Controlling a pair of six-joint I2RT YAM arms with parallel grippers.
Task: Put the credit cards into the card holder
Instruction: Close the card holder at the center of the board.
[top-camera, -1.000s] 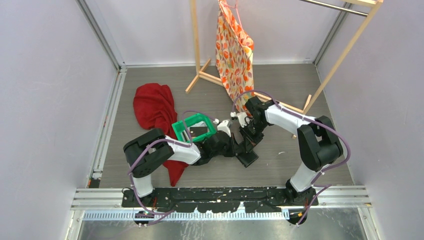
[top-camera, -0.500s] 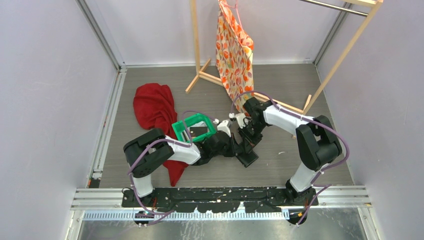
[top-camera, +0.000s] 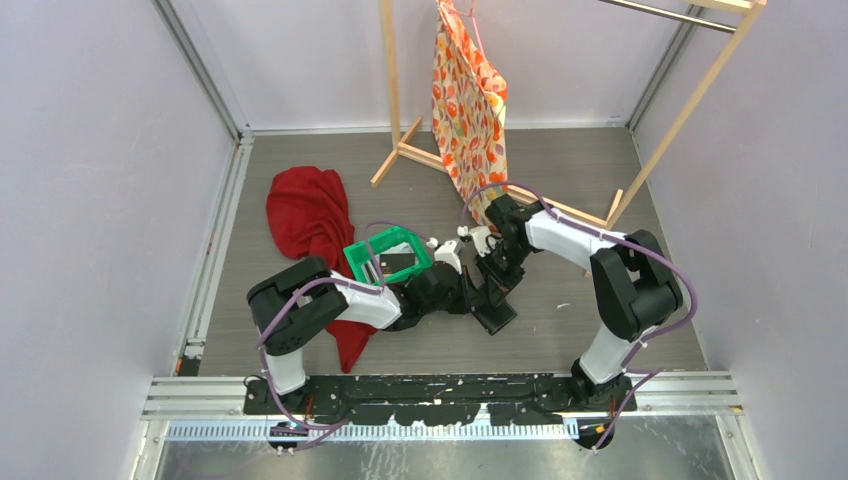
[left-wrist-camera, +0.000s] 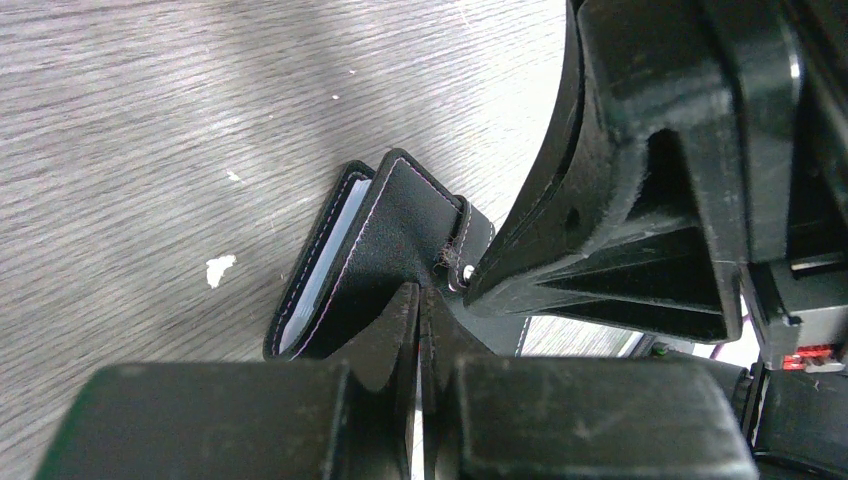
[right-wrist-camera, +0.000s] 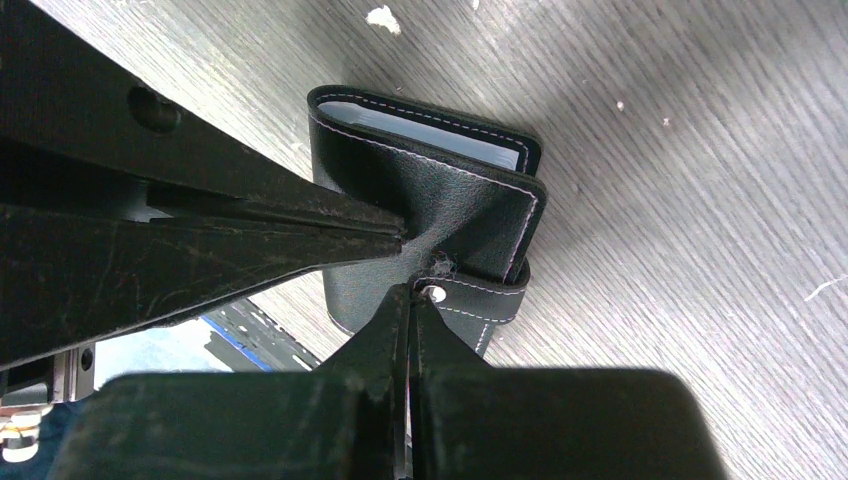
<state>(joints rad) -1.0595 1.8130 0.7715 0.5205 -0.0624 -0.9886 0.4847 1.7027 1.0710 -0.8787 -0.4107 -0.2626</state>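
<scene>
Black leather with pale stitching, the card holder (right-wrist-camera: 470, 200) stands half folded at our fingertips, blue-grey edges showing inside. Our left gripper (left-wrist-camera: 418, 300) pinches its cover tight; our right gripper (right-wrist-camera: 410, 300) is clamped on the snap tab (right-wrist-camera: 480, 296).

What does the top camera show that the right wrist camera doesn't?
Only the top view: the red cloth, the green tray, and the wooden rack with its patterned fabric. Only the right wrist view: the snap tab, white stitching and pale lining of the card holder. Both: the card holder, pinched by the left gripper and right gripper, both shut.
</scene>
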